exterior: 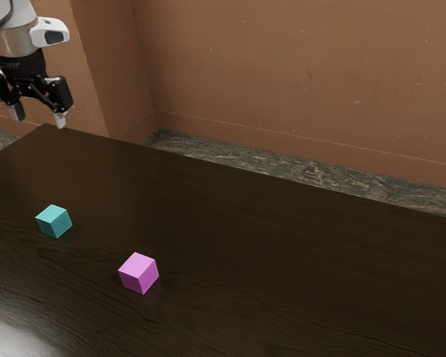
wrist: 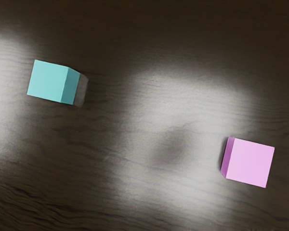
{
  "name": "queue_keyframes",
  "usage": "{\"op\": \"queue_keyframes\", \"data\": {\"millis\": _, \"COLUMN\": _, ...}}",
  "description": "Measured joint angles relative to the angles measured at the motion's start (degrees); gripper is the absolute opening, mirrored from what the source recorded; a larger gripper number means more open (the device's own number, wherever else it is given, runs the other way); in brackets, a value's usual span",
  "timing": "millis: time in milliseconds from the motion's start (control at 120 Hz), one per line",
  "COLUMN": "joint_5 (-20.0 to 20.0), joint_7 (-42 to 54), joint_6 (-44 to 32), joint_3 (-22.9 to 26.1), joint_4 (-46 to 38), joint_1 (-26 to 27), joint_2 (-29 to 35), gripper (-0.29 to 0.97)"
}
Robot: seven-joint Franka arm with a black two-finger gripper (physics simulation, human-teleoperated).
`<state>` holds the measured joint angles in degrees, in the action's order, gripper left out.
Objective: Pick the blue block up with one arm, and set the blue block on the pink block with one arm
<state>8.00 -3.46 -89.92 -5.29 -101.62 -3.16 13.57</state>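
Blue block (exterior: 53, 221): turquoise; top face lighter, sides deeper teal; plain.
Pink block (exterior: 138, 272): pale pink-lilac top, sides deeper magenta-violet; plain.
Tabletop (exterior: 282, 245): very dark brown, near black; fine wavy wood grain; whitish glossy glare patches in wrist view, pale sheen at near corner in exterior view.
Hand (exterior: 38, 116): black body; fingertips (exterior: 60, 119) pale grey-white.
Arm (exterior: 18, 30): white and silver-grey shell, dark insert.
Wall (exterior: 297, 67): terracotta brown, faint darker specks, thin lighter line near base.
Floor (exterior: 320, 175): mottled grey-green stone pattern.
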Motion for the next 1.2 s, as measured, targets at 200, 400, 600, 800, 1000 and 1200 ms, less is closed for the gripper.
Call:
{"op": "queue_keyframes", "data": {"millis": 200, "joint_5": 0.4, "joint_7": -0.68, "joint_6": -1.55, "joint_3": 1.4, "joint_4": -0.36, "joint_1": -6.05, "joint_2": -0.47, "gripper": 0.68}}
{"op": "queue_keyframes", "data": {"millis": 400, "joint_5": -0.27, "joint_7": -2.68, "joint_6": -8.89, "joint_3": 0.48, "joint_4": -11.55, "joint_1": -13.71, "joint_2": -6.61, "gripper": 0.68}}
{"op": "queue_keyframes", "data": {"millis": 600, "joint_5": -3.18, "joint_7": 0.91, "joint_6": -23.5, "joint_3": 0.28, "joint_4": -15.16, "joint_1": -17.92, "joint_2": -14.71, "gripper": 0.68}}
{"op": "queue_keyframes", "data": {"millis": 800, "joint_5": -4.41, "joint_7": 6.87, "joint_6": -34.81, "joint_3": 0.28, "joint_4": -15.66, "joint_1": -19.33, "joint_2": -19.62, "gripper": 0.68}}
{"op": "queue_keyframes", "data": {"millis": 1000, "joint_5": -6.33, "joint_7": 15.12, "joint_6": -44.18, "joint_3": 0.28, "joint_4": -20.92, "joint_1": -22.8, "joint_2": -22.28, "gripper": 0.68}}
{"op": "queue_keyframes", "data": {"millis": 1200, "joint_5": -7.26, "joint_7": 22.4, "joint_6": -51.57, "joint_3": 0.28, "joint_4": -22.1, "joint_1": -24.32, "joint_2": -24.52, "gripper": 0.68}}
